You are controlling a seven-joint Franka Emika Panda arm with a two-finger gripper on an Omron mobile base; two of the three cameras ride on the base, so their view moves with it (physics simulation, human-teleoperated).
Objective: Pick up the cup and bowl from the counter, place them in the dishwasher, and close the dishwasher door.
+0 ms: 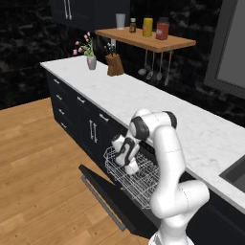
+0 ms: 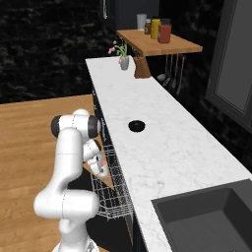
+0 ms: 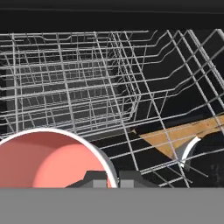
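My gripper [image 3: 113, 180] is shut on the white rim of the cup [image 3: 48, 159], whose red inside fills the lower left of the hand view. The cup [image 2: 102, 170] hangs low inside the dishwasher's white wire rack [image 1: 146, 184], where the gripper [image 1: 130, 165] reaches down among the wires. The dishwasher door [image 1: 115, 191] hangs partly open, at a slant, its silver bar handle [image 1: 100, 201] toward the floor. The black bowl [image 2: 136, 126] sits alone on the white marble counter [image 2: 167, 147], well apart from the gripper.
A wooden shelf [image 1: 148, 40] with bottles and a glass hangs over the counter's far end, with utensils under it. A knife block [image 1: 114, 64] and flower vase [image 1: 91, 61] stand there. A dark sink [image 2: 206, 221] lies at the near end. Wooden floor lies left.
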